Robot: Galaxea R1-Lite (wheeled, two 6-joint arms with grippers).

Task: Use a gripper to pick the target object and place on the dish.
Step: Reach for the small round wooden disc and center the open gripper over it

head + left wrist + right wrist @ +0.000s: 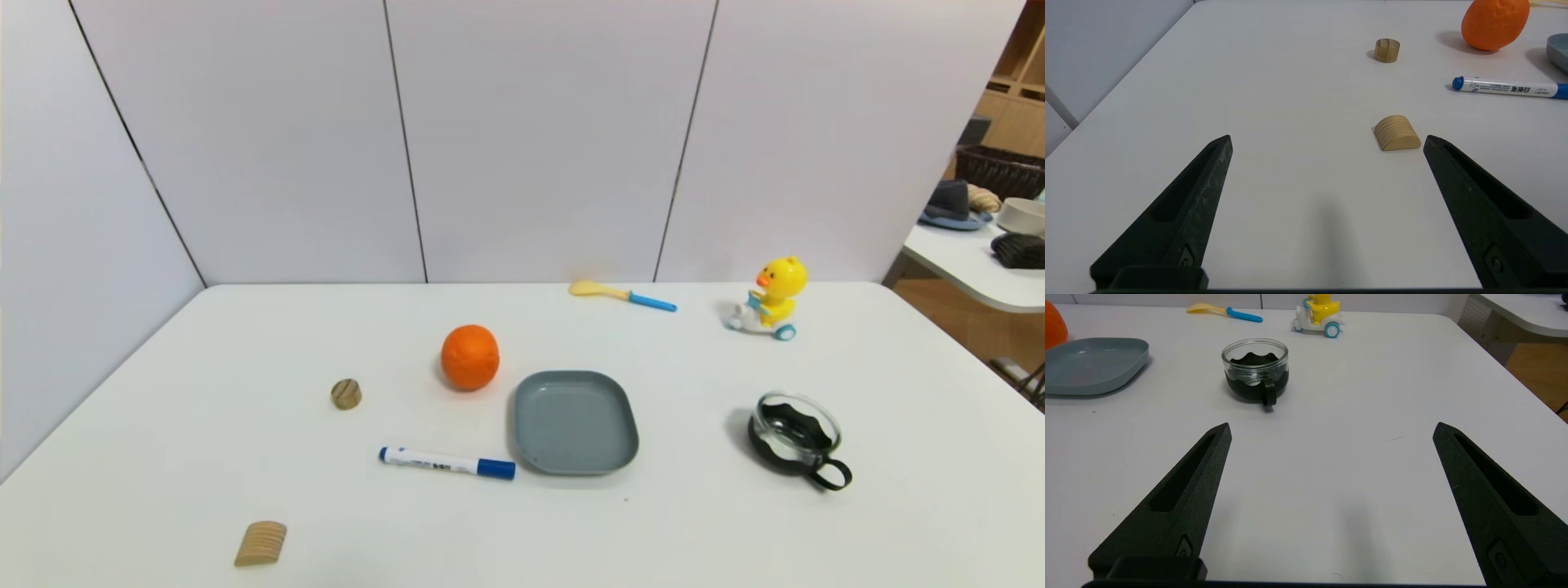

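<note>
Honestly, your left pincer [1327,139] is spread wide with nothing in it, low over the surface's near-left corner, and the right pincer [1331,428] sits parked and just as wide by the near edge. The small tan wooden cylinder [346,394] stands toward the left edge, well apart from the flat grey-blue square dish [575,422]. Watch the ridged wedge-shaped wooden block [1397,133]: it's nearer, so you could grab it by mistake.

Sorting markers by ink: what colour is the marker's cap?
Blue, on a white barrel; the marker shows best in the left wrist view.
</note>
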